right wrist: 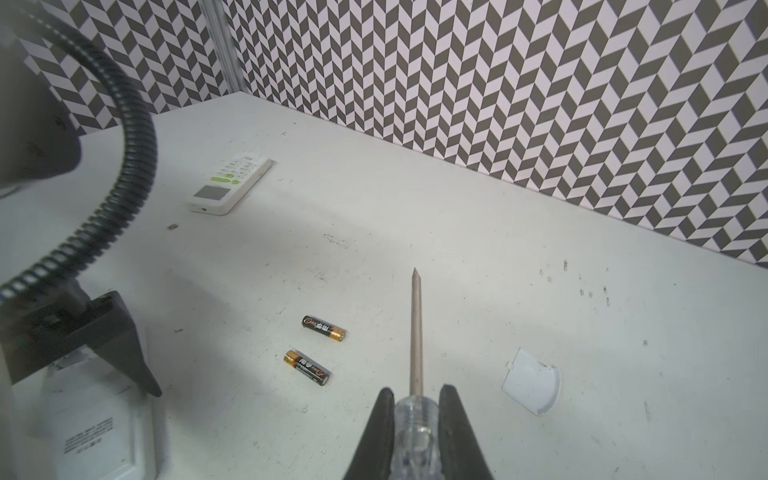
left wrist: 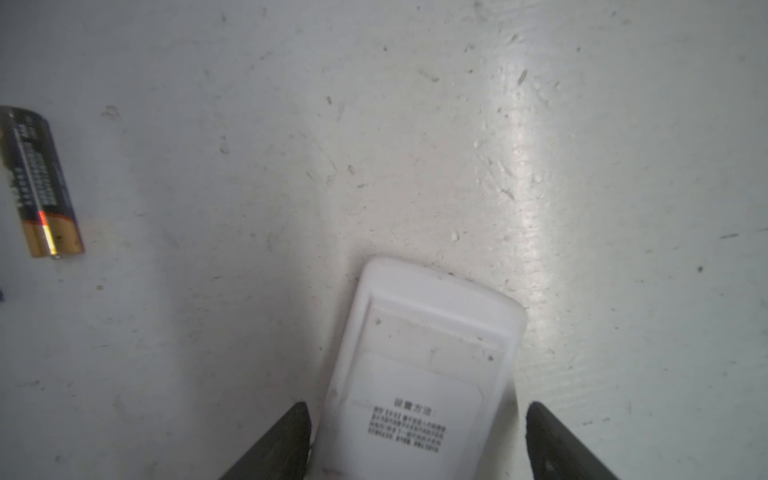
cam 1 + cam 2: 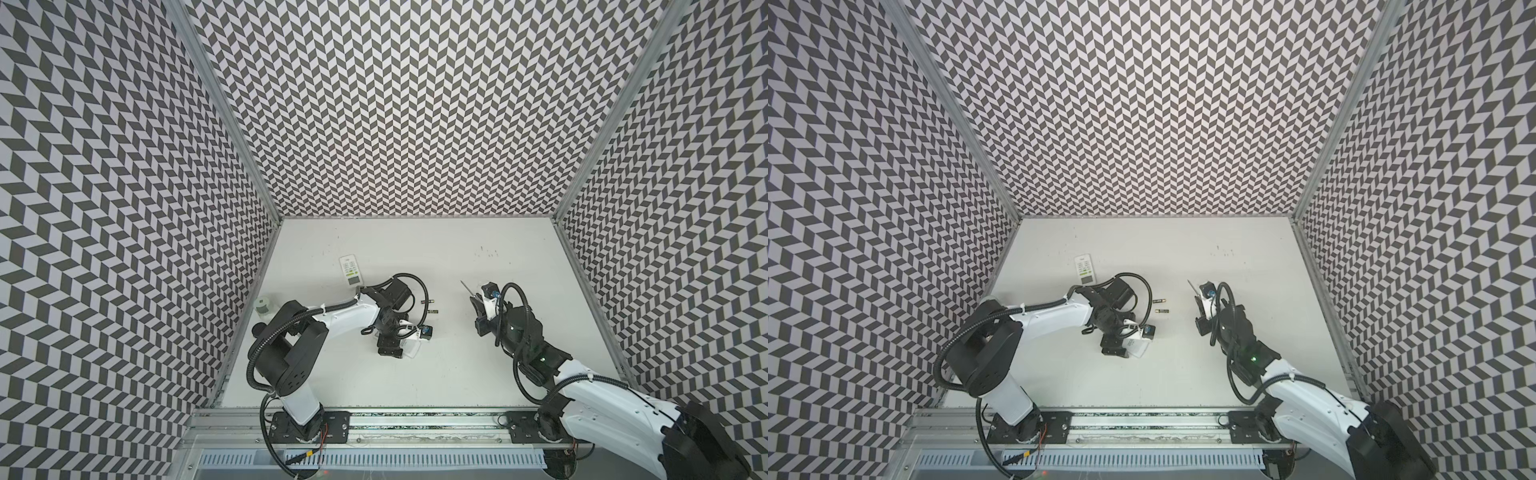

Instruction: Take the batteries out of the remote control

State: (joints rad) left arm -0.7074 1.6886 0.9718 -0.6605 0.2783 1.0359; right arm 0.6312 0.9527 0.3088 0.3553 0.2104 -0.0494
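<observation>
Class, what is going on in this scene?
The right gripper grips a screwdriver. The left gripper stands open astride a face-down remote. Two batteries lie loose on the table between the arms, with a white cover off to the side. A second remote lies face up, untouched.

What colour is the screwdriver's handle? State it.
Clear see-through plastic, on the thin metal screwdriver; best in the right wrist view.

You're seeing: walls (image 3: pixel 415 104) black-and-white chevron | bench (image 3: pixel 457 353) off-white, scuffed | batteries (image 1: pixel 323 328) black, gold ends | far remote (image 1: pixel 230 183) white, green buttons, grey screen | screwdriver (image 1: pixel 417 332) clear handle, tan shaft
</observation>
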